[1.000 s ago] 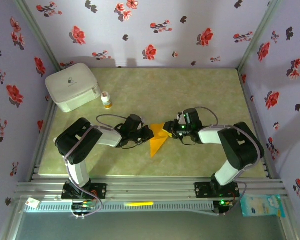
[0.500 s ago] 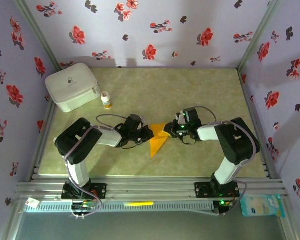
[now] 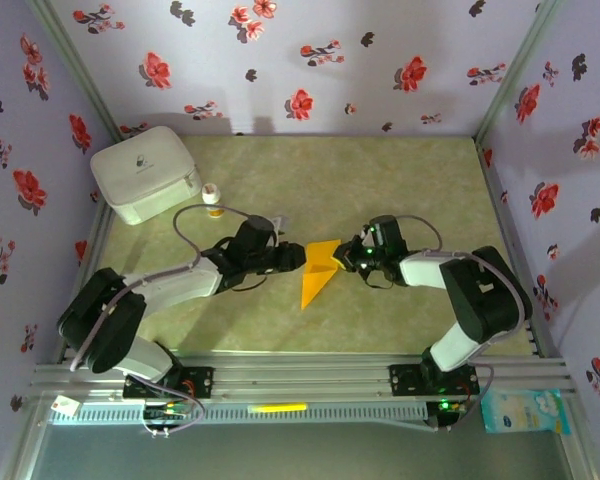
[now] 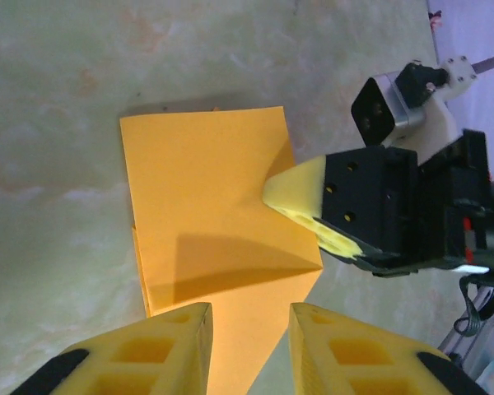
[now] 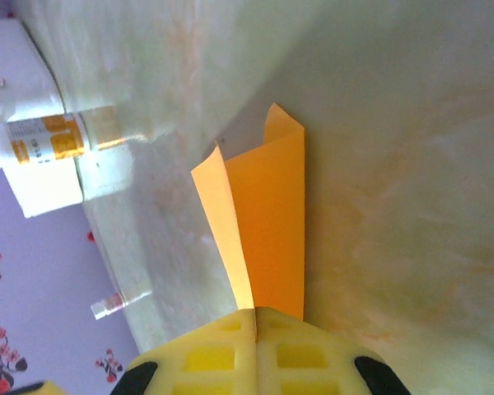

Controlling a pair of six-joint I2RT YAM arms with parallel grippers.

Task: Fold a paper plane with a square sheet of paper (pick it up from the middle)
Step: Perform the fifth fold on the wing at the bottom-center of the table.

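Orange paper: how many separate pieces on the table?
1: the orange paper lies mid-table between the left gripper and the right gripper, which pinches its right edge. Others could be hidden underneath.

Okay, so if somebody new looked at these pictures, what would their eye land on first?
The bright orange paper, folded into an angular shape, lies in the middle of the pale green table. The right gripper is shut on one edge of it, and the left gripper hovers open over the opposite side. Red-flowered wallpaper rings the scene.
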